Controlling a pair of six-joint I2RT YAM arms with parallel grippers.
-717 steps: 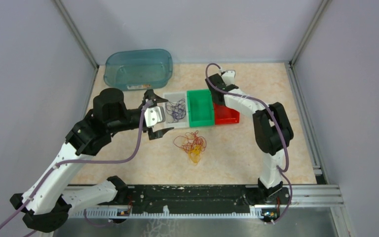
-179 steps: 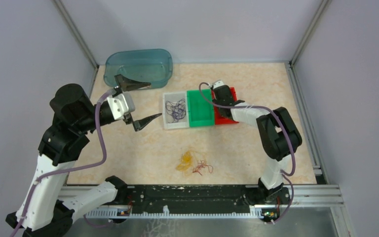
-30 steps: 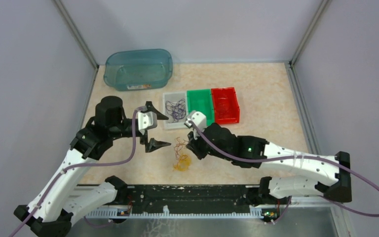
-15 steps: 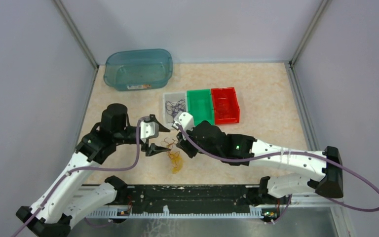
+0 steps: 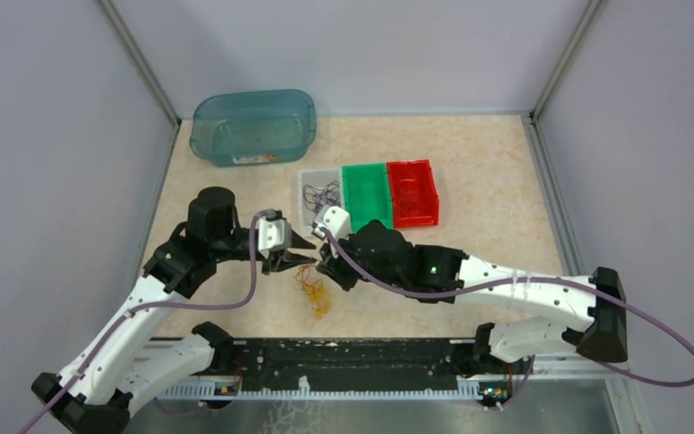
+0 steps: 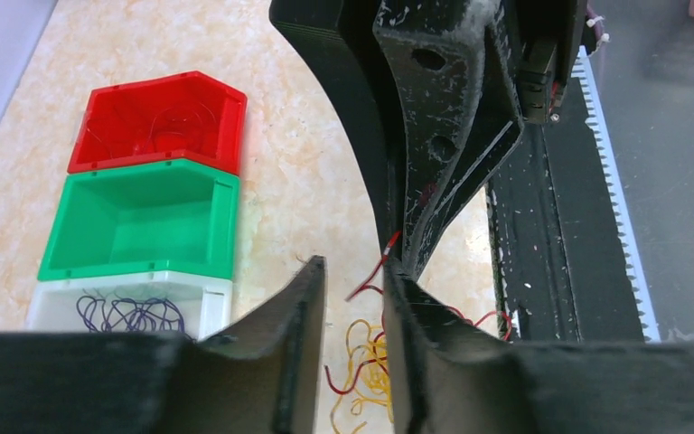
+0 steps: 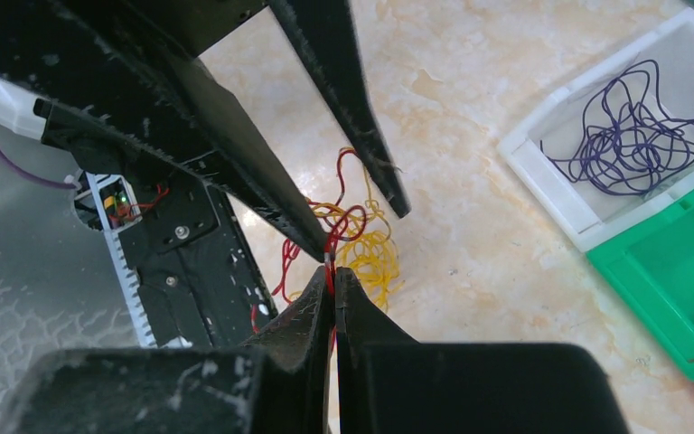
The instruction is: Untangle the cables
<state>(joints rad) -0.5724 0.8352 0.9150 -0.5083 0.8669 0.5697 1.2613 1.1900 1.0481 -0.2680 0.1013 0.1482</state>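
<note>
Beyond my jaws, a white plastic bin (image 7: 535,176) holds thin dark purple curly wire (image 7: 628,136). My right gripper (image 7: 332,271) is clenched on thin red curly wire (image 6: 370,271). My left gripper (image 6: 354,268) is closing around that strand, with the yellow-orange wire clump (image 7: 375,258) just beneath.

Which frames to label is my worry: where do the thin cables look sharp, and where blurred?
Top external: even light, red cable and yellow cable barely separable. Left wrist: red cable crisp, left fingers soft, near lens. Right wrist: purple cable sharp, right fingers blurred.

Left gripper (image 6: 352,273) has narrowed around the red cable (image 6: 366,278) beside right gripper (image 7: 332,274)
</note>
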